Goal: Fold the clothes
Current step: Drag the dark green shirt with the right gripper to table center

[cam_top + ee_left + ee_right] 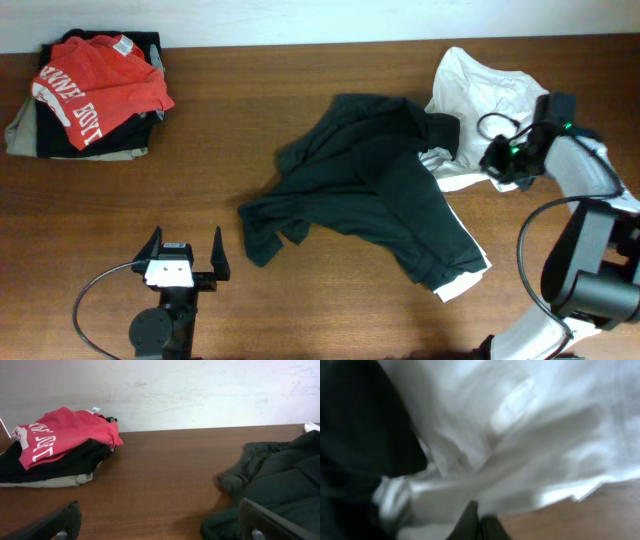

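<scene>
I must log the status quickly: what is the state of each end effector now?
Left end effector: open, holding nothing.
Right end effector: looks closed against the white garment; blurred, so grip cannot be told.

The only writing I can find is white block lettering on the red T-shirt atop the folded stack — it lies upside down to my cameras and creased, so I can't make out the words. Its neck tag is too small to read.
</scene>
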`<action>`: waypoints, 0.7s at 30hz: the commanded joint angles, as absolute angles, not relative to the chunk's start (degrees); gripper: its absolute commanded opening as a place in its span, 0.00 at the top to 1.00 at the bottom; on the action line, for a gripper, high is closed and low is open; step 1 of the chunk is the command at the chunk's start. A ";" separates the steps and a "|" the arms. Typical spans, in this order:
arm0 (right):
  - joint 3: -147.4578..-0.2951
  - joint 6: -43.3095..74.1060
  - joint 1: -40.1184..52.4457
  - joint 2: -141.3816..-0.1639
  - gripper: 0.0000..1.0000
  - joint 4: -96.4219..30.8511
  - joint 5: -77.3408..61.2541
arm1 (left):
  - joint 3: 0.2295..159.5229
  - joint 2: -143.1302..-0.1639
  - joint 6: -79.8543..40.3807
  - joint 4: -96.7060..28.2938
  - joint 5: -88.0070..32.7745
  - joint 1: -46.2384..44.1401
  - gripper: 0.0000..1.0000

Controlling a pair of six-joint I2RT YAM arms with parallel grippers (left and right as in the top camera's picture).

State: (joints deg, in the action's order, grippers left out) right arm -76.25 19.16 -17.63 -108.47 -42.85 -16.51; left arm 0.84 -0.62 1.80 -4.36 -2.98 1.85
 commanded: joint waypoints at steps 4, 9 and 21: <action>-126.19 13.74 -29.45 -105.14 0.96 -65.84 -10.46 | 0.51 -0.40 2.68 -4.38 -3.42 2.15 0.01; -147.41 13.72 -34.30 -105.14 0.96 -69.19 -5.02 | 0.51 -0.40 2.68 -4.38 -3.42 2.15 0.01; -134.32 16.14 -36.75 -104.44 0.01 -75.48 -20.14 | 0.51 -0.40 2.68 -4.38 -3.42 2.15 0.01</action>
